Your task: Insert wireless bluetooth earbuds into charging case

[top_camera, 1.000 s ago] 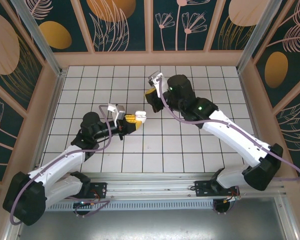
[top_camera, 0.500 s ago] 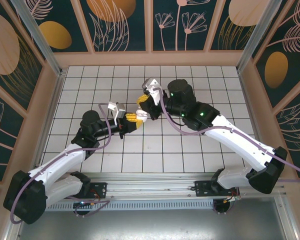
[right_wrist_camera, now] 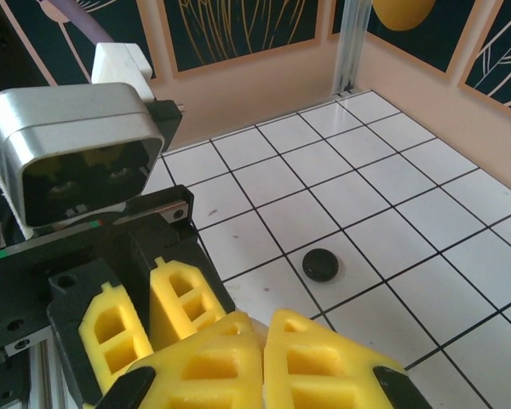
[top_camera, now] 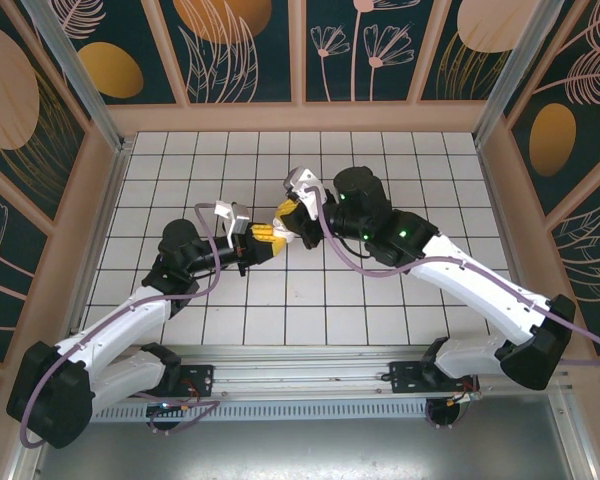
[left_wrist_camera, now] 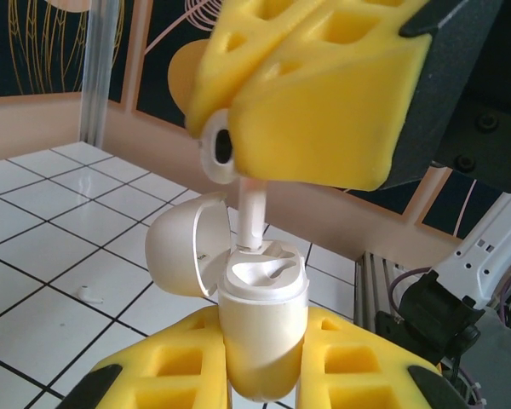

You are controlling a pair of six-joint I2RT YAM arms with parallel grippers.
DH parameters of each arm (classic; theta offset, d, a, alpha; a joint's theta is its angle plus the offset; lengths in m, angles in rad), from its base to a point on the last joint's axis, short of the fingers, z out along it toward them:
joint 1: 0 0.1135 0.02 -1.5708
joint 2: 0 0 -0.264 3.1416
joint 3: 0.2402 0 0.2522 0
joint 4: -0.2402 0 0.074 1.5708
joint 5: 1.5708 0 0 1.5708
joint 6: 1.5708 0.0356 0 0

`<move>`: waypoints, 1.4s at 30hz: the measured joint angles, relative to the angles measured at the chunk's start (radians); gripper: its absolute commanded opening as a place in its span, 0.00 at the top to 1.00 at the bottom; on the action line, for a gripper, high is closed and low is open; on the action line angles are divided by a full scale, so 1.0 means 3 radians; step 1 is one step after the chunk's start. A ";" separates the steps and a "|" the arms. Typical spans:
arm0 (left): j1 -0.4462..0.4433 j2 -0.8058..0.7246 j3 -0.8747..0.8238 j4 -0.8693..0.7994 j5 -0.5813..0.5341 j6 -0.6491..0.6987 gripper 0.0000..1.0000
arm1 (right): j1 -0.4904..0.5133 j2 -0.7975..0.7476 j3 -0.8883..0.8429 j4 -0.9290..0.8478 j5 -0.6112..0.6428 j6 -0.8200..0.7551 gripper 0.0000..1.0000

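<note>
Hanging stem-down, a white earbud meets the open white case.

case upright in L end effector | earbud in R end effector directly above, stem at case mouth

- Table: white tiles, dark grid lines.
- We note a small black round piece lying on one tile.
- A tiny white fleck on another.

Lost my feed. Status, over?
Left gripper jaws shut on charging case, lid open. Right gripper jaws shut on earbud, stem at slot. Nothing blocking.
</note>
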 measured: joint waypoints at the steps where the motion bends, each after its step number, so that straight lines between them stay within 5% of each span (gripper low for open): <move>1: 0.0000 0.0000 0.0000 0.0018 0.0000 -0.0009 1.00 | 0.0000 -0.0024 -0.0008 0.0001 0.0000 -0.0005 0.94; 34: 0.0001 0.0072 0.0043 0.0142 0.0020 -0.0183 1.00 | 0.0019 -0.0056 -0.0146 0.0065 -0.0078 -0.0009 0.94; 42: 0.0000 0.0072 0.0046 0.0144 0.0013 -0.0183 1.00 | 0.0019 -0.0043 -0.0163 0.0062 -0.0103 -0.0022 0.72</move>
